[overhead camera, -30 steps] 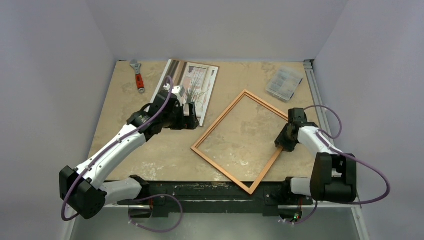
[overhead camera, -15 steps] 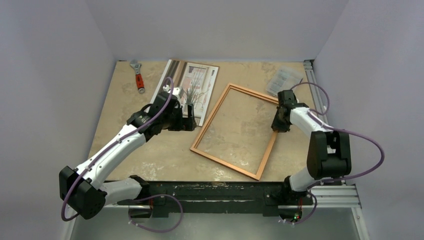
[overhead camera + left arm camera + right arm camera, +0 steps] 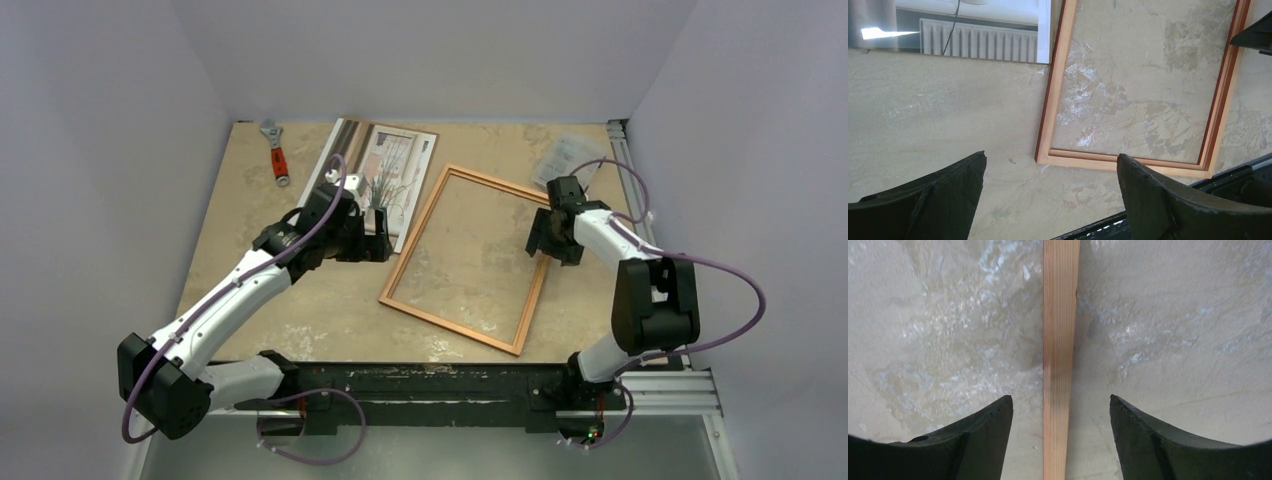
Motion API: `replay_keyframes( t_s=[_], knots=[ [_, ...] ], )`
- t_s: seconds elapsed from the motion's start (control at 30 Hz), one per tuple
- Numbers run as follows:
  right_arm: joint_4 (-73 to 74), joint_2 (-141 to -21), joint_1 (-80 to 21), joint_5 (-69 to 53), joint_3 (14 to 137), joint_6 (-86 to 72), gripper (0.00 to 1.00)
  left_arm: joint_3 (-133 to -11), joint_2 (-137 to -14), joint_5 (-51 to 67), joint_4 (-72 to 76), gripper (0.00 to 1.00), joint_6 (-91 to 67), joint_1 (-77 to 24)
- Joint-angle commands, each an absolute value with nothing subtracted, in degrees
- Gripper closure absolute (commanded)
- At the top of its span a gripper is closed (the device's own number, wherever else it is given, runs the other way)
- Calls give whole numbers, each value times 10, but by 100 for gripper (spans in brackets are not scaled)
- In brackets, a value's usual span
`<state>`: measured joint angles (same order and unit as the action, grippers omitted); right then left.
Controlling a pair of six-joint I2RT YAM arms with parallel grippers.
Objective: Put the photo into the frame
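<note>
Only overhead: wrench [image 3: 275, 152] left of the photo [image 3: 400, 160].

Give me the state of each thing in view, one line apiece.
frame, lying flat, empty.
photo, face up, outside the frame.
left gripper, open, holding nothing.
right gripper, open, straddling the frame's right rail without touching.
adjustable wrench, lying flat, untouched.
clear plastic box, flat; lid state unclear.

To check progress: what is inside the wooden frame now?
Only bare table shows inside the frame; the photo lies outside, beside it. The right gripper covers a little at one rail.
</note>
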<state>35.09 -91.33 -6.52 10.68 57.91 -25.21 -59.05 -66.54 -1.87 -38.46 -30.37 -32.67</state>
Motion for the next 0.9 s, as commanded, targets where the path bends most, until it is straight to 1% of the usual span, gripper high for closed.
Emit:
replay_keyframes(
  t_s=[0.0, 0.2, 0.33, 0.57, 0.77, 0.87],
  knots=[
    [367, -859, -66, 75, 539, -263, 31, -616, -648, -16, -369, 0, -301, -328],
    [372, -821, -66, 46, 487, -266, 31, -614, -631, -7, -362, 0, -305, -328],
    [386, -806, -65, 39, 469, -275, 34, -606, -611, -7, -349, 0, -315, -328],
    [355, -773, -67, -13, 419, -291, 36, -600, -583, 8, -332, 0, -330, -328],
    [347, -769, -72, -13, 419, -296, 36, -596, -546, 2, -318, 0, -339, -327],
    [343, -766, -71, -16, 419, -295, 35, -597, -521, -38, -325, 0, -343, -328]
  ],
)
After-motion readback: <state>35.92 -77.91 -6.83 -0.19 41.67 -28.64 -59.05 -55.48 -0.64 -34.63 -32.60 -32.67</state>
